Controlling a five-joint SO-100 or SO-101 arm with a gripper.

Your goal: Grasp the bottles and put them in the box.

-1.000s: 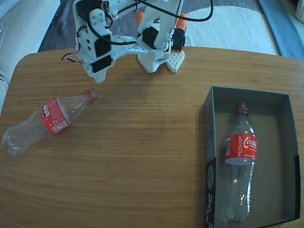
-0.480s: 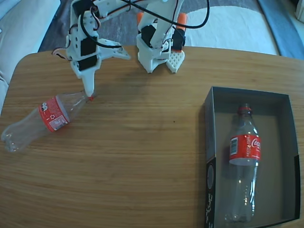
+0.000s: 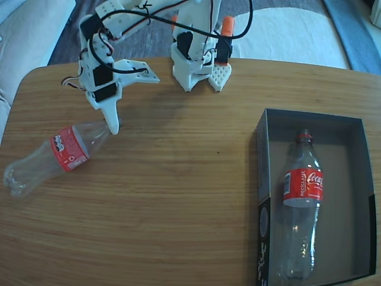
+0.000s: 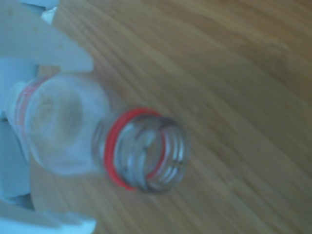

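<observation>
Gripper (image 3: pixel 112 124) hangs partly open over the neck of one bottle (image 3: pixel 50 156) lying near the table's (image 3: pixel 178 190) left edge, gripping nothing; another bottle (image 3: pixel 300 202) lies inside the box (image 3: pixel 262 179) at the right edge

White Coca-Cola script reads upright on the red label of the clear plastic bottle (image 3: pixel 302 202) lying inside the dark cardboard box (image 3: pixel 262 179). The other clear bottle's (image 3: pixel 56 154) red label and the box's white side print are too small to read.
</observation>
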